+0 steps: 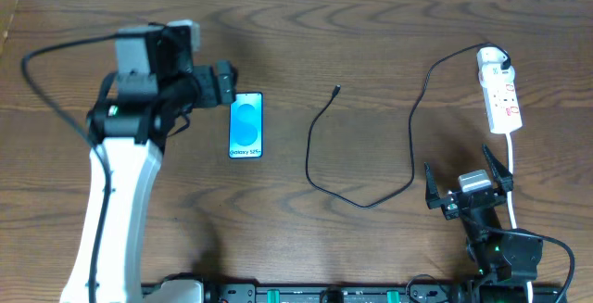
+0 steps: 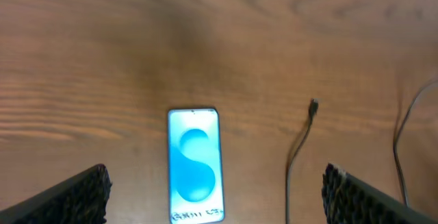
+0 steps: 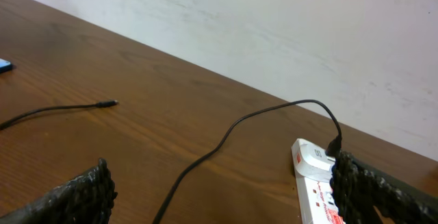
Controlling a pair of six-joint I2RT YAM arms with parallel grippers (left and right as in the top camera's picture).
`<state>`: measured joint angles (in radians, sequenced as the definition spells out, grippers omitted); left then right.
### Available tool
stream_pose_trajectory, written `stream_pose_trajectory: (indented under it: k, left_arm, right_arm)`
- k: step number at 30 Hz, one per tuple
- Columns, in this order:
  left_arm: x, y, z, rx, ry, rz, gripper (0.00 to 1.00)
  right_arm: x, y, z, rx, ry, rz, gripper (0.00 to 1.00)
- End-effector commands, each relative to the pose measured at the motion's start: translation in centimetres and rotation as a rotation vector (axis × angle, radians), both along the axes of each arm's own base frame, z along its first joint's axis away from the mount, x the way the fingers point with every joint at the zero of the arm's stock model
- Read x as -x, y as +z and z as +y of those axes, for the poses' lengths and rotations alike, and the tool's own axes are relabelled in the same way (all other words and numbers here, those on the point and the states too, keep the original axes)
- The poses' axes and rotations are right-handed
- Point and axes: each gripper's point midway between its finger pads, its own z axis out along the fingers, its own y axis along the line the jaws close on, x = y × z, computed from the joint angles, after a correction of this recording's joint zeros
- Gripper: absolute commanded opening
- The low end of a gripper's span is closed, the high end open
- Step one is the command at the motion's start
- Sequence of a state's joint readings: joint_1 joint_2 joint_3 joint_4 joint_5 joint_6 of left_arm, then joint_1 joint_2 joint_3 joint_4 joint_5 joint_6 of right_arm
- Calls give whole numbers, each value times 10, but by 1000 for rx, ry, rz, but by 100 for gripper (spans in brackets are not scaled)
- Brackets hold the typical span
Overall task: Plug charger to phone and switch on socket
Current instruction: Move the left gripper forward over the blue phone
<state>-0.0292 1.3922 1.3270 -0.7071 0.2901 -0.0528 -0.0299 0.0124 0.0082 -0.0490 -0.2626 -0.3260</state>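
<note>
The phone point(image 1: 246, 125) lies flat left of centre, its blue screen up and the text end toward me. My left gripper point(image 1: 228, 84) is open and hovers just behind its far end; in the left wrist view the phone point(image 2: 195, 166) lies between the spread fingers point(image 2: 215, 179). The charger point(image 1: 409, 169) curls across the middle. Its tip point(image 1: 335, 90) lies free to the right of the phone, and its plug point(image 1: 501, 63) sits in the socket point(image 1: 498, 94) at far right. My right gripper point(image 1: 466, 179) is open and empty, on the near side of the socket point(image 3: 315, 183).
The socket's thick white cord point(image 1: 512, 187) runs toward the front edge past my right arm. The charger's tip point(image 2: 313, 107) shows in the left wrist view, and the charger point(image 3: 226, 135) shows in the right wrist view. A pale wall stands behind the table's far edge.
</note>
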Motion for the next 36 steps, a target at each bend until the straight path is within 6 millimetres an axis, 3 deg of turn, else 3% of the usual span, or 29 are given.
stream_pose_trajectory:
  k: [1,7,14,22,27,36]
  left_arm:
    - [-8,-22,-15,2,-35,94,98]
    - [0,-85,-25,-22,-76,313,98]
    - [-2,-127,-25,-26,-75,427,98]
    - [-9,-153,-25,-28,-60,470,98]
    - [-9,-170,-6,-137,99,517,98]
    - [-10,-175,-20,-194,102,502,98]
  right_arm:
    - [1,-1,2,0,11,0,99]
    - [1,-1,2,0,11,0,99]
    - [1,-1,2,0,11,0,99]
    - [1,-1,2,0,11,0,99]
    - [1,-1,2,0,11,0,99]
    - [1,-1,2,0,11,0,99]
